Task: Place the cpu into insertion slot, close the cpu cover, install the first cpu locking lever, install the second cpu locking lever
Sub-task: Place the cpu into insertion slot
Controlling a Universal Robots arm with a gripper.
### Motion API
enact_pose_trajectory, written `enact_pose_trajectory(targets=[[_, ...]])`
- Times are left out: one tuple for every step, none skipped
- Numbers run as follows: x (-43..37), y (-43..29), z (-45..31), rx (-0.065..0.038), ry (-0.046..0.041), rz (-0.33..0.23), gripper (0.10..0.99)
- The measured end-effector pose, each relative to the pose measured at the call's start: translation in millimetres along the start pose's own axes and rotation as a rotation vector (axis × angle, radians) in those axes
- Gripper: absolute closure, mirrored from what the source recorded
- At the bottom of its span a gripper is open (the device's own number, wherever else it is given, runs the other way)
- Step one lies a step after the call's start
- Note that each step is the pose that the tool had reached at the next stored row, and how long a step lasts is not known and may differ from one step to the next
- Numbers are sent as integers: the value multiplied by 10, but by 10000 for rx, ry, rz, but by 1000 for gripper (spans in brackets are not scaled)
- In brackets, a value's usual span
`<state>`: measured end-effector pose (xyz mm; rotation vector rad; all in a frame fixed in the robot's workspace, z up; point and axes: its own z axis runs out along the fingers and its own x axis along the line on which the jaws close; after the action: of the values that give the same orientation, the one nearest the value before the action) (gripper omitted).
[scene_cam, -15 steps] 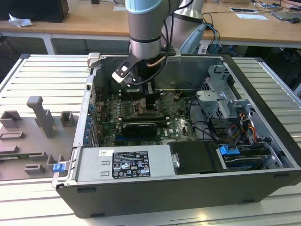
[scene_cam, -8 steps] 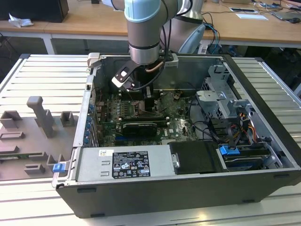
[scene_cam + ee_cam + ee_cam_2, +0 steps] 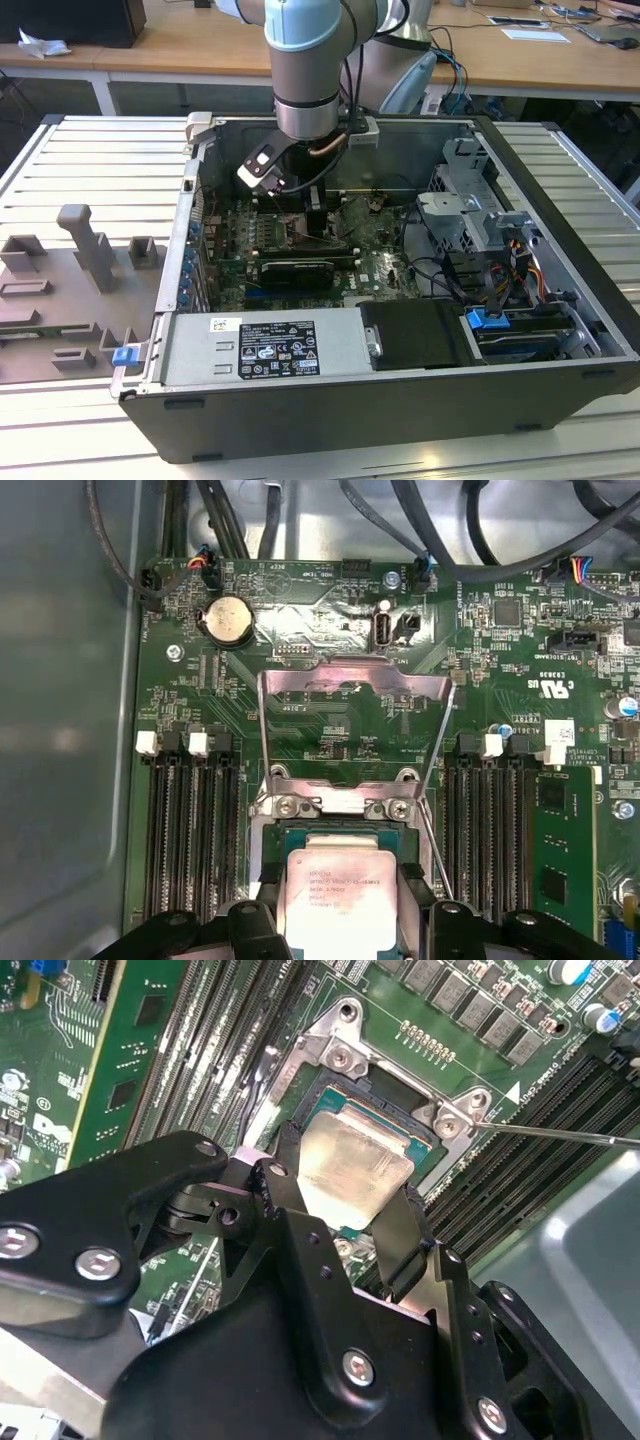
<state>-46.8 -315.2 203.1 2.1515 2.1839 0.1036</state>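
Clamping cpu [image 3: 335,905], claw [image 3: 340,920] at insertion slot [image 3: 330,829], cover [image 3: 350,673] raised.

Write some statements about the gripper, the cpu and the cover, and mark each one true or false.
1. The gripper grips the cpu at the slot. True.
2. The cover is closed over the cpu. False: it is swung open, away from the slot.
3. A round battery sits on the board. True.
4. The cpu lies on the table outside the case. False: it is inside the case, at the slot.
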Motion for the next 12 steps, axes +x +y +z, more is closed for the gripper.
enact_pose_trajectory(targets=[[0, -1, 4, -1, 0, 4, 553], [0, -3, 12, -1, 1, 3, 553], [0, -4, 17, -1, 0, 3, 553], [0, -4, 22, 0, -1, 3, 553], [0, -5, 29, -1, 0, 3, 553], [0, -6, 34, 0, -2, 3, 553], [0, -6, 38, 2, -3, 3, 553], [0, -7, 38, 2, -4, 3, 553], [0, -6, 38, 2, -4, 3, 553], [0, -6, 40, 1, -2, 3, 553], [0, -6, 40, 0, -1, 3, 553], [1, -6, 42, -2, 4, 4, 553]])
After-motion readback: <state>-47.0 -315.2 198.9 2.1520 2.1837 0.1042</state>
